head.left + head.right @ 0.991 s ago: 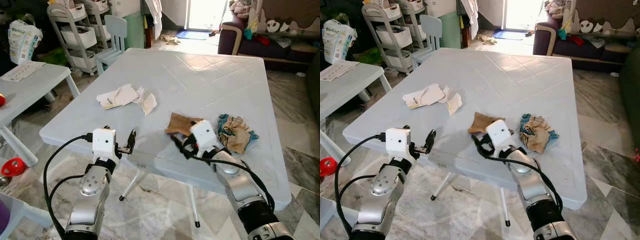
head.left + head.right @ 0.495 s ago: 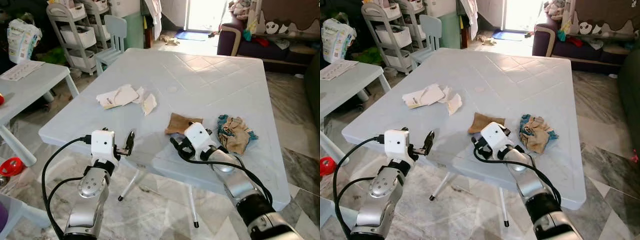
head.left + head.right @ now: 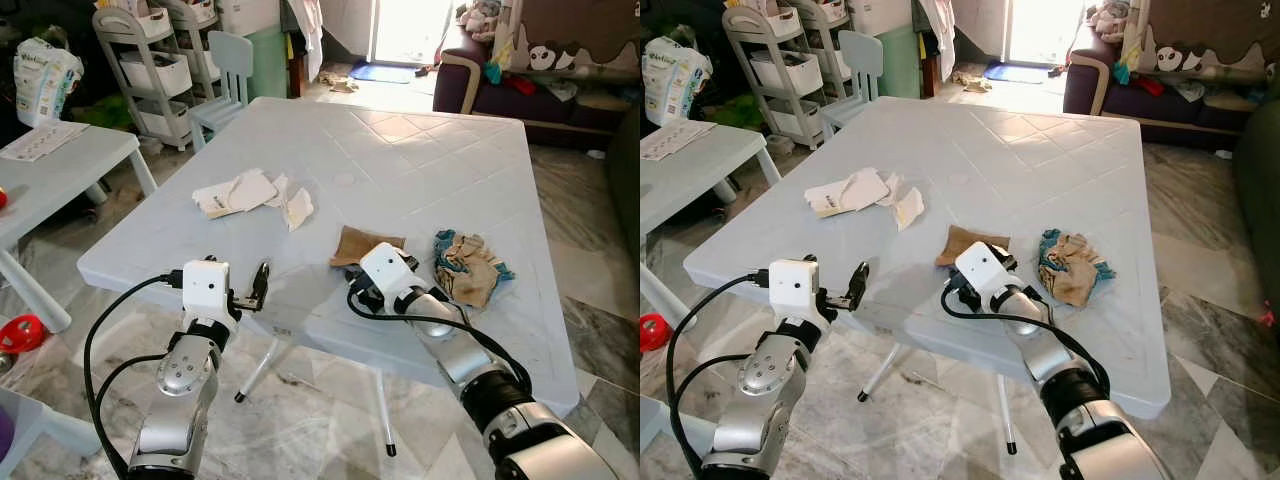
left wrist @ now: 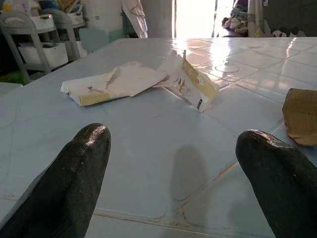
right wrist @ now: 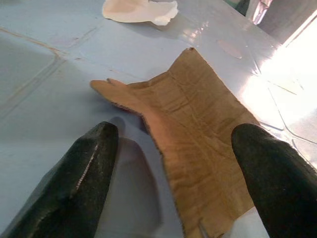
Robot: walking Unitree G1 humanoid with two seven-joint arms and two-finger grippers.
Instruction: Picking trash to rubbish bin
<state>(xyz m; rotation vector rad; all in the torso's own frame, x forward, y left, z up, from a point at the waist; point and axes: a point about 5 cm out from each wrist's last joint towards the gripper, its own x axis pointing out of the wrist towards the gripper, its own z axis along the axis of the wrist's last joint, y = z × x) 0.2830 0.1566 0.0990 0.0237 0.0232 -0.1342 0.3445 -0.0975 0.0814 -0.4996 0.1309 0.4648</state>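
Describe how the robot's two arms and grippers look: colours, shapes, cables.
Both arms are silver metal tubes with black joint bands. Each wrist carries a white box-shaped camera housing, with a black cable looping back along the forearm. The left gripper and right gripper each have two long, rounded black fingers of rough matte texture.

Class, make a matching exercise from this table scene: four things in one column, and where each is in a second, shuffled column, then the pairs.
1. torn paper
2. cardboard
3. rag
4. left gripper

a. between the open right gripper's fingers
b. at the table's near edge, open
c. right of the cardboard
d. on the table's left half

Pairs: 1-d, 2-a, 3-c, 4-b
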